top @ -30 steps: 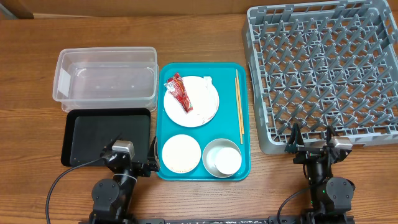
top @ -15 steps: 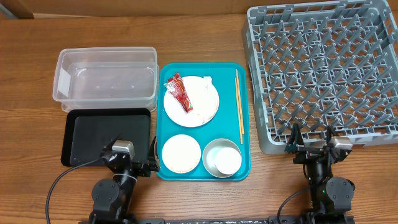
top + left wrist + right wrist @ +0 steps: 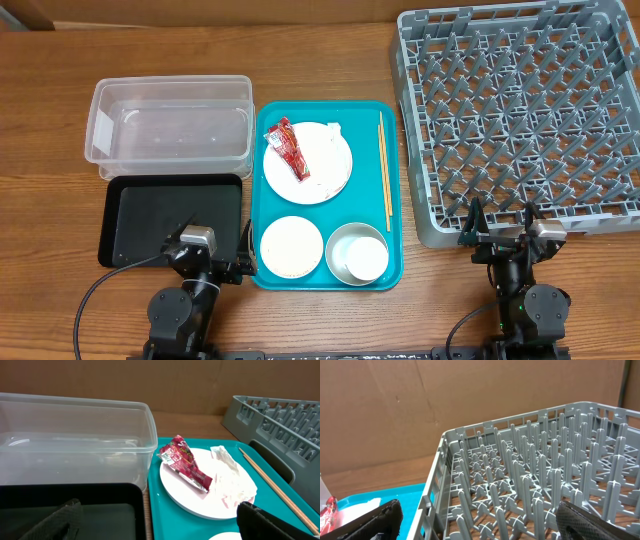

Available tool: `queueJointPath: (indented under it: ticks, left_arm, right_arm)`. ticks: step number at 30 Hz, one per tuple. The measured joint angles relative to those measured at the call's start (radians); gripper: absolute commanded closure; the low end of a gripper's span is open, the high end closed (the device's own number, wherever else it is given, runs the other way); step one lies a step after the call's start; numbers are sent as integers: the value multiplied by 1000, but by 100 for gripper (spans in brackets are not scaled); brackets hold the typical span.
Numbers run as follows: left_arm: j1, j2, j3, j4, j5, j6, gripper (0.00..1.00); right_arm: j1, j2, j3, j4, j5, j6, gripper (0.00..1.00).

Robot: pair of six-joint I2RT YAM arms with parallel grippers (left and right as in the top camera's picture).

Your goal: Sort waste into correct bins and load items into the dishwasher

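On the teal tray a white plate carries a red sauce packet and a crumpled napkin; loose rice cannot be made out. Chopsticks lie along the tray's right side. One bowl and a second bowl holding a small cup sit at the front. My left gripper is open and empty over the black tray's front right corner. My right gripper is open and empty at the grey dish rack's front edge. The left wrist view shows the packet and napkin.
The clear tub stands behind the black tray, left of the teal tray. The rack fills the right side of the table. Bare wooden table lies at the far left and along the front.
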Motion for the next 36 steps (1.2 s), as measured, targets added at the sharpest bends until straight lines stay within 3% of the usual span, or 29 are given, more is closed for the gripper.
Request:
queueJointPath:
  ticks: [8,16,20,28,36]
  left_arm:
    - [0,0,0,0,0,0,0]
    - [0,0,0,0,0,0,0]
    - [0,0,0,0,0,0,0]
    - [0,0,0,0,0,0,0]
    - [0,0,0,0,0,0,0]
  right_arm:
    - [0,0,0,-1,-26,0,0]
    - [0,0,0,16,-273,37,0]
    - [0,1,54,-110,-375,79,0]
    - [0,108,516,-513,-446,104,0]
    - [0,540,1040,-948,-498,92,0]
